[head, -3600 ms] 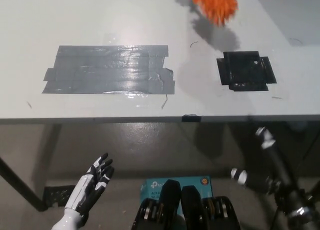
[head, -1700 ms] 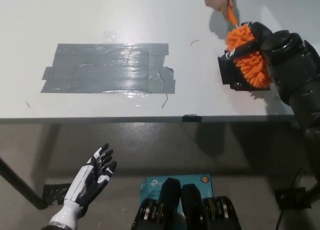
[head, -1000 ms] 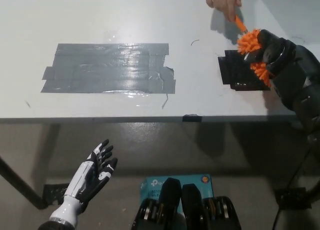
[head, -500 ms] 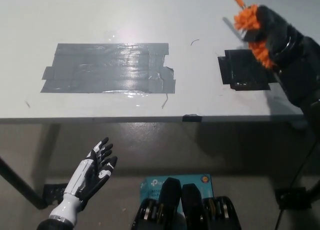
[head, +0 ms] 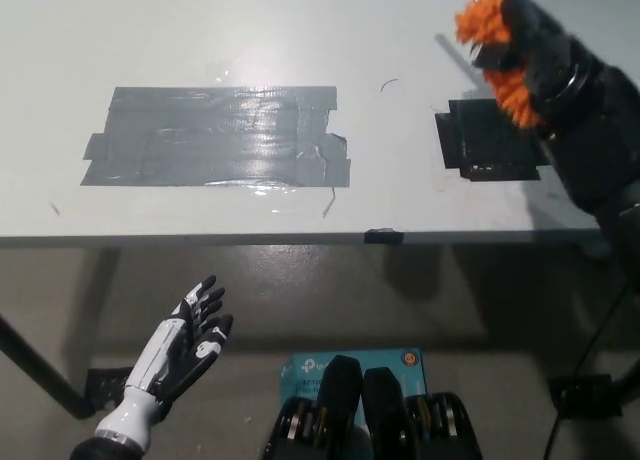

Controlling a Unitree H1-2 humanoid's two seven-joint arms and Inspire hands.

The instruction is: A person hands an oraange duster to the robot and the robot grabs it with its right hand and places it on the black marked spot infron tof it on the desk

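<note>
My black right hand point(head: 540, 55) is shut on the orange duster point(head: 490, 30), held above the desk at the top right. The duster's fluffy strands stick out on both sides of the hand, and its handle tip reaches the picture's top edge. Just below and left of the hand lies the black marked spot point(head: 488, 142), a square of black tape partly covered on its right by my forearm. My white left hand point(head: 180, 355) rests open below the desk edge at the lower left.
A large patch of grey tape point(head: 220, 138) covers the desk's middle left. The white desk point(head: 300, 40) ends at a front edge running across the picture. A table leg shows at the lower left over the floor.
The person's hand has left the view. My right hand has lifted the duster up and slightly left, away from the black spot. The left hand stayed put.
</note>
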